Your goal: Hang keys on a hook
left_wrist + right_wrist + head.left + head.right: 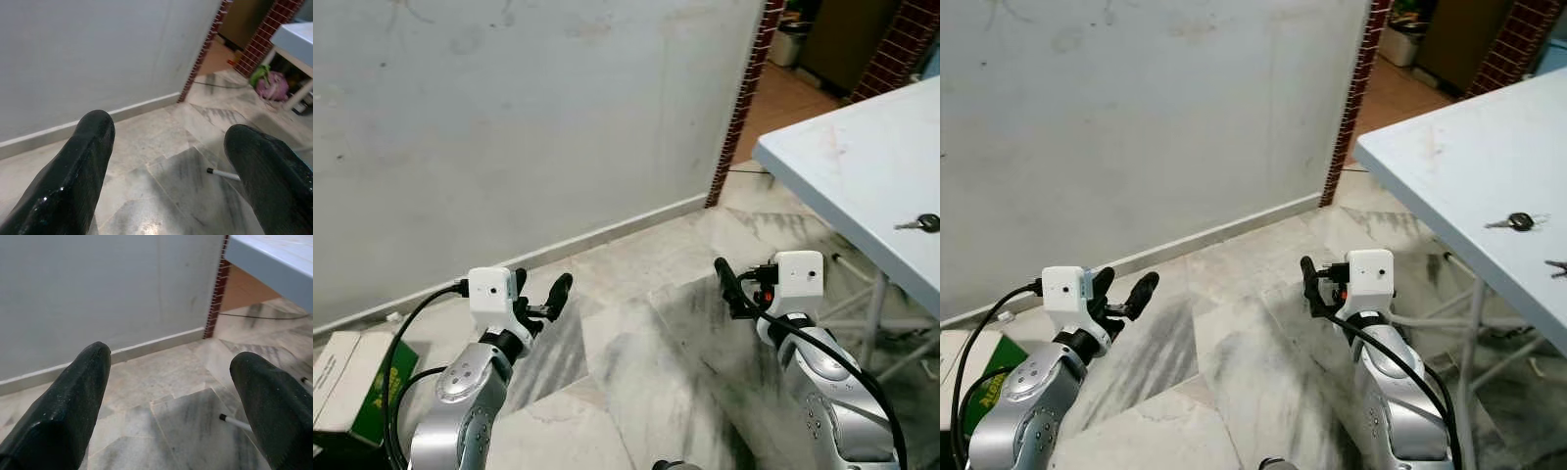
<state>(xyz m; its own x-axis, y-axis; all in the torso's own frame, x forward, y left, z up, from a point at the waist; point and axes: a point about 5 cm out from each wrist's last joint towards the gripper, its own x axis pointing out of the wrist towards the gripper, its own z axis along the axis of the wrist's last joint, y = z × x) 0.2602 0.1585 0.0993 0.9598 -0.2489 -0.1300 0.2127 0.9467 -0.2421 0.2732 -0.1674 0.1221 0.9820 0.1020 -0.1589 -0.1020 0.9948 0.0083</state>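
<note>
A set of keys (pixel 1513 221) lies on the pale blue table (pixel 862 166) at my right, near its front edge. A second small metal piece (pixel 1557 265) rests on the table closer to me. My left gripper (pixel 543 286) is held over the marble floor at the lower left. Its fingers (pixel 83 166) stand wide apart with nothing between them. My right gripper (pixel 744 279) hovers over the floor left of the table and about level with its top, well short of the keys. It is open too, its pads (pixel 73 401) empty.
A grey wall (pixel 509 117) with a white skirting stands ahead, ending at a brick pillar (pixel 744 98) beside a doorway. A green and white box (pixel 357 377) sits on the floor at left. White table legs (pixel 876 313) stand at right. A thin white table foot rests on the floor.
</note>
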